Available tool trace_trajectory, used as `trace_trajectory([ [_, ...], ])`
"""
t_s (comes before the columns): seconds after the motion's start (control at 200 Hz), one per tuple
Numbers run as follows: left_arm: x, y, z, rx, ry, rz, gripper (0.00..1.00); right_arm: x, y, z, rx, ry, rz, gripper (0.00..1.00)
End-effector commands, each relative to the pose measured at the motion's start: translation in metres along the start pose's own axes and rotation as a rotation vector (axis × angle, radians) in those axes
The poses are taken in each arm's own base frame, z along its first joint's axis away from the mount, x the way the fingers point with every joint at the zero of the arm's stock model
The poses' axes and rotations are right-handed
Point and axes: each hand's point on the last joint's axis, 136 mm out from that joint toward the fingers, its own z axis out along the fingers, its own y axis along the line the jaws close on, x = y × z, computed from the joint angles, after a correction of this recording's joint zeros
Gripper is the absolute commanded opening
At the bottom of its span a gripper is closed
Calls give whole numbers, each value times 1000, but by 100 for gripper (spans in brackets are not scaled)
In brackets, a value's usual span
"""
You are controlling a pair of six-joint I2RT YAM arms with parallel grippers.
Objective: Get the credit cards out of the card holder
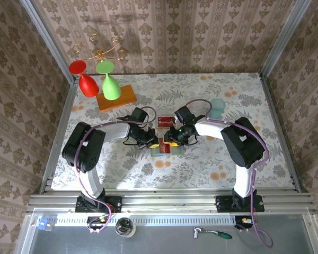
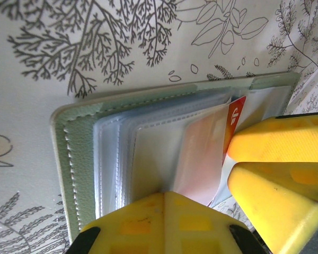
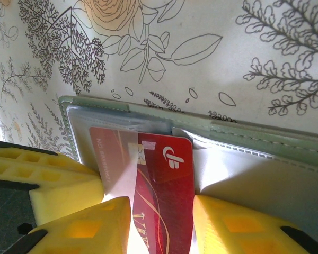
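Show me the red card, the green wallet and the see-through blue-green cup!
Red plastic credit card [image 3: 167, 206]: right wrist view, on its dark red face.
Pale sage-green folding card holder [image 2: 77, 159]: left wrist view, on its stitched edge.
Translucent teal cup [image 1: 217, 108]: top view, on its wall.

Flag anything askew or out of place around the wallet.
One red card sticks partway out of its clear sleeve in the open wallet. It overhangs the edge instead of sitting tucked in, with the right end effector flanking it. Nothing looks spilled or damaged.
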Motion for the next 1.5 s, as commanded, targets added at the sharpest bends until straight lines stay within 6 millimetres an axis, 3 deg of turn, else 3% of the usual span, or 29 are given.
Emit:
trace_trajectory([
  [0.0, 1, 5, 1, -28, 6, 6, 1, 2, -9, -5, 47, -7, 11, 40],
  [0.21, 1, 5, 2, -28, 7, 5, 1, 4, -9, -3, 45, 4, 13, 41],
  [1.07, 1, 5, 3, -27, 9, 3, 1, 9, -3, -1, 0, 29, 16, 22],
  [1.495, 1, 6, 3, -31, 11, 2, 1, 12, -5, 1, -3, 43, 24, 30],
])
